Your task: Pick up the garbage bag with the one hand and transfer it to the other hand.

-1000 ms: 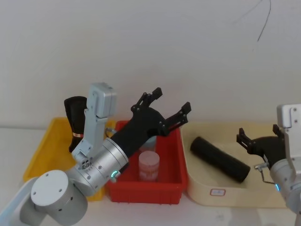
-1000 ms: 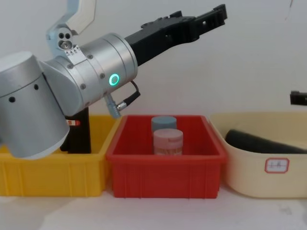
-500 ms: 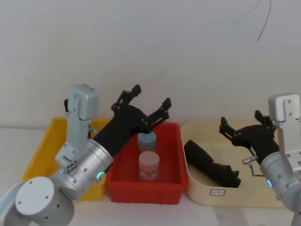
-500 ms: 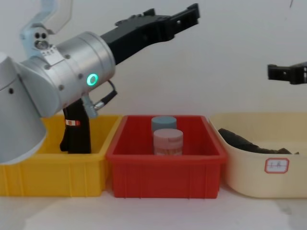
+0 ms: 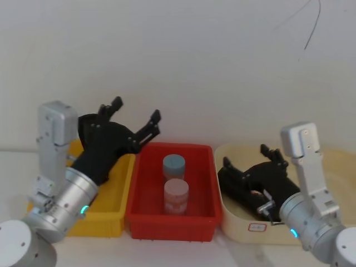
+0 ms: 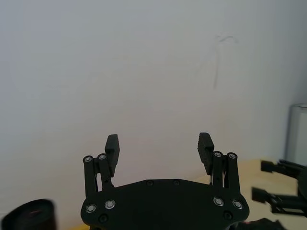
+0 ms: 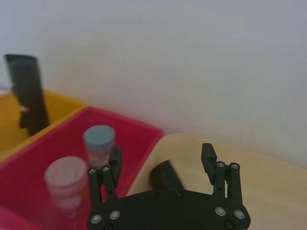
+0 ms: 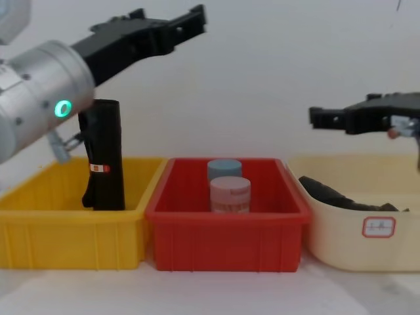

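Note:
The garbage bag, a black roll with a small red-and-white band, stands upright in the yellow bin; its top shows behind my left arm. My left gripper hangs open and empty above and just right of that roll, high in the chest view. A look-alike black roll lies in the cream tub. Over it my right gripper is open, its fingers apart on either side of the roll's end.
A red bin between the yellow bin and the tub holds a blue-grey lidded jar and a pink one. A white wall runs close behind all three containers. The tub carries a small label on its front.
My left arm has drawn back to the left, from above the red bin to above the yellow bin. My right gripper has moved left over the roll in the cream tub, which has shifted.

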Motion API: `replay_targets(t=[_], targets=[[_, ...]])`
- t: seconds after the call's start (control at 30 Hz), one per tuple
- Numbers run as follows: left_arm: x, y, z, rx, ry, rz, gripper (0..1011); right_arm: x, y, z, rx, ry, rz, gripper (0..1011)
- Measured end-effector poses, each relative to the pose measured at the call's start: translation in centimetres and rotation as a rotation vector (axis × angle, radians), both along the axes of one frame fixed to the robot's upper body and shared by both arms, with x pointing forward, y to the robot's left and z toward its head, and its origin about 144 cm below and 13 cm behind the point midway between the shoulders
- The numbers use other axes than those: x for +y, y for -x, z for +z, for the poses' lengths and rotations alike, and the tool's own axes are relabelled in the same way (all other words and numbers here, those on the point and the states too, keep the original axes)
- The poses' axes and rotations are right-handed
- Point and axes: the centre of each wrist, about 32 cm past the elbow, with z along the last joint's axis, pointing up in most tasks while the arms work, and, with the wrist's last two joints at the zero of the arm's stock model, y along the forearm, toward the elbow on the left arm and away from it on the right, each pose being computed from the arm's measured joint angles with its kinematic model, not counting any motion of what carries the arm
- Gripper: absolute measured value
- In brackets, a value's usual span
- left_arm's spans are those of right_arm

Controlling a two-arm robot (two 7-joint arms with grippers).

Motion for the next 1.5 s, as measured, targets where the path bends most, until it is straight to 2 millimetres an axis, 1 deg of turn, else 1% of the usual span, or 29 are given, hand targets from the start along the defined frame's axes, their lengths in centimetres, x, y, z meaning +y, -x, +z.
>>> replay_targets(t=[0.2,0.53,1.13,1.5], targets=[[1.3,0.7,0.0,-0.003,-0.002,0.060,1001,1.0,0.3,-0.4,0.029,0.014,0.056,1001],[2.5,1.3,0.1,-0.005,-0.008,0.111,1001,2.5,0.3,-1.0,0.060,0.037,0.120,1001],[3.2,1.6,0.2,-0.007,-0.011,0.143,1001,4.1,-0.7,-0.9,0.136,0.039,0.207,1001],[3.3,1.7,0.2,-0.007,-0.011,0.148,1001,5.4,-1.6,-1.3,0.175,0.058,0.245,1001]])
